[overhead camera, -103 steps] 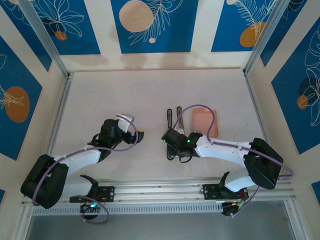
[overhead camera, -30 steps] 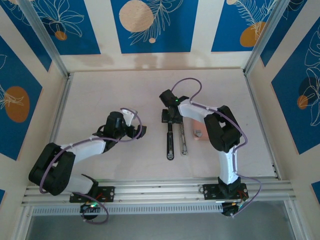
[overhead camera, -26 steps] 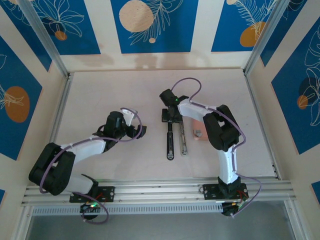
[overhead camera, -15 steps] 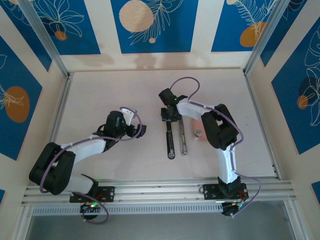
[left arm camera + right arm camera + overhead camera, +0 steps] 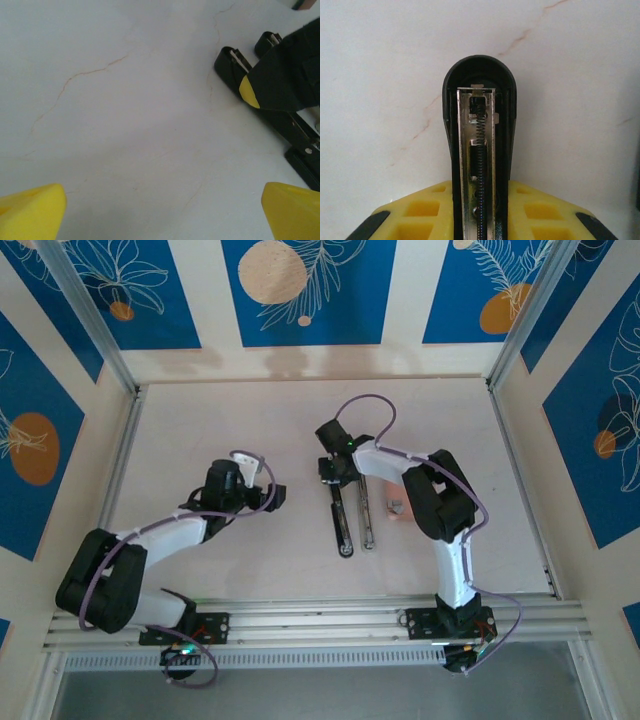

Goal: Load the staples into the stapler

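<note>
I am reaching my right gripper out to the far, rounded end of the stapler. A few seconds ago it was folded back over the near end. The jaws are pinching the black bar from both sides, with my yellow pads pressing on its flanks. Over the last second the stapler seems to be sliding slightly under that grip. I am reading this as bracing — the tool is lying opened out, so I judge the feeding step is next and not yet begun.

The staples are sitting as a small grey bit on the pink tray, just beside my right forearm and apart from the stapler.

My left gripper is drifting a little to the left. Its jaws are spread wide over bare table, holding nothing.

Up close, the bar is a glossy black shell with a rounded nose. It is cradling a silvery sheet-metal channel, and a thin dark coil spring is running down it. The tabletop is pale and matte, with faint brown veins like marble.
</note>
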Tool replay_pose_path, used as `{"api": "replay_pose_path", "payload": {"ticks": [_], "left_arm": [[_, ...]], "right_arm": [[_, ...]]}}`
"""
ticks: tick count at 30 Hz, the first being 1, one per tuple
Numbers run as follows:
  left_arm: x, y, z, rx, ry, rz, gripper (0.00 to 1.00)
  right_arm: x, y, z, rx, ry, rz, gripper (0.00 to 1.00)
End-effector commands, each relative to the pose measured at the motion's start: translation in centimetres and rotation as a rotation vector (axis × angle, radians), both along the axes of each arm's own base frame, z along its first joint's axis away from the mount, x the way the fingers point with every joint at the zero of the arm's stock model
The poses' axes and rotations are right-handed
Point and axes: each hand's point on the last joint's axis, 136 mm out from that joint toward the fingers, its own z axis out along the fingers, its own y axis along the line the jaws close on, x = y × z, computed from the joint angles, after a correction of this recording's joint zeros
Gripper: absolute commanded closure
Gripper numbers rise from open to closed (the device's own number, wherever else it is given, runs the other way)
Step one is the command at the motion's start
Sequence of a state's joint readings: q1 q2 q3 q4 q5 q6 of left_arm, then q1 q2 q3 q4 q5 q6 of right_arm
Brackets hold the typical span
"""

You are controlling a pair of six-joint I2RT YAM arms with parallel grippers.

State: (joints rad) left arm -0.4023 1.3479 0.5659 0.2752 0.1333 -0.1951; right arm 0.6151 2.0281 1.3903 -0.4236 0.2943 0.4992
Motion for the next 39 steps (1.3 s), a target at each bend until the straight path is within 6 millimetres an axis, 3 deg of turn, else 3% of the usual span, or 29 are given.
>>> {"api": "replay_pose_path", "payload": {"ticks": [1,11,22,28,39], "left_arm": [[0.2,0.5,1.4,-0.048,-0.010,0.011,0.00],[0.0,0.3,4.2,-0.193,-0.117,-0.063,0.00],[-1.9,-1.3,8.0,-0.198,-0.248,-0.287,0.04],[-4.7,-3.0,9.8,-0.173,-0.327,-0.520,0.11],[-10.0,-4.2,10.3,-0.104,-0.421,-0.862,0.17]], "right_arm": [[-1.7,1.8,0.9,0.054,-0.028,0.104,0.78],[-3.9,5.1,4.0,0.255,-0.216,0.339,0.80],[-8.7,7.1,6.1,0.360,-0.444,0.640,0.83],[-11.3,7.7,6.9,0.410,-0.542,0.778,0.84],[-16.4,8.5,7.4,0.490,-0.694,1.033,0.83]]}}
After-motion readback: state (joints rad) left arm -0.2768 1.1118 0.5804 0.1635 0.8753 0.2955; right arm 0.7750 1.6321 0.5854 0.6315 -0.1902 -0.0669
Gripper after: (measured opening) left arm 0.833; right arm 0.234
